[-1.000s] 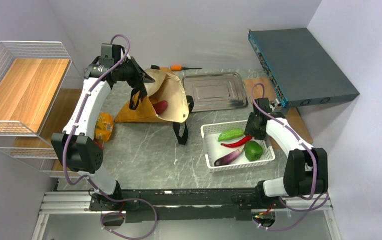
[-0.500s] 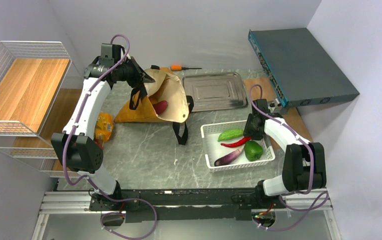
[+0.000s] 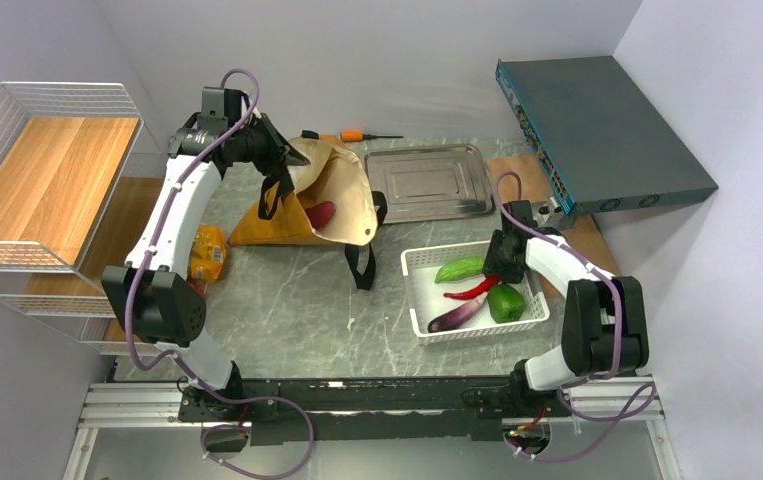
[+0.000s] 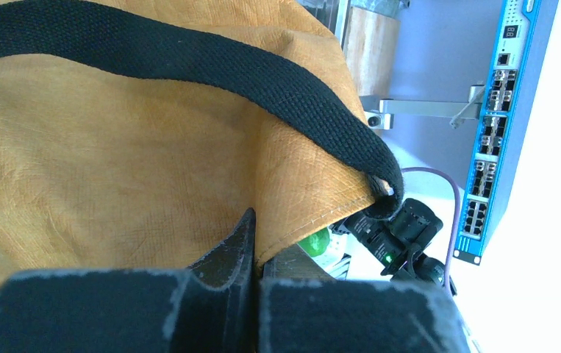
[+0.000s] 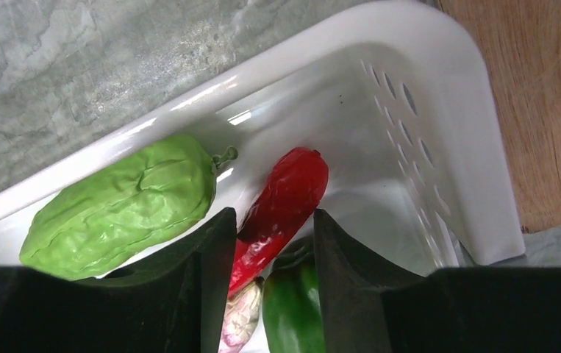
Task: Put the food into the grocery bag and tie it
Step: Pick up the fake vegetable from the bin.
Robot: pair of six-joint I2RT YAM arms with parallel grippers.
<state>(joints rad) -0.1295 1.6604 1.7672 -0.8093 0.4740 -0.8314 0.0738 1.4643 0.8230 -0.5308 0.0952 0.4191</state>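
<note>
The mustard grocery bag [image 3: 335, 188] lies open on its side left of centre, cream lining showing. A magenta root [image 3: 319, 213] lies in its mouth. My left gripper [image 3: 282, 167] is shut on the bag's upper rim; the left wrist view shows the fabric [image 4: 115, 169] pinched between the fingers and a black strap [image 4: 211, 70] above. My right gripper [image 3: 502, 260] is open low over the white basket [image 3: 415, 300]; in the right wrist view [image 5: 266, 239] its fingers straddle a red chili [image 5: 284, 198]. A yellow-orange packet [image 3: 207, 252] lies at the table's left edge. The bread pieces are out of view.
The basket also holds a bumpy green gourd [image 5: 123, 209], a green pepper [image 5: 292, 309] and a pale purple eggplant [image 3: 457, 314]. A steel tray [image 3: 427, 182] lies behind it, an orange screwdriver [image 3: 362, 134] at the back, a blue network switch [image 3: 602, 130] at right, a wire shelf [image 3: 47, 180] at left.
My right gripper has come down slightly over the basket. The left arm and the bag have not moved.
</note>
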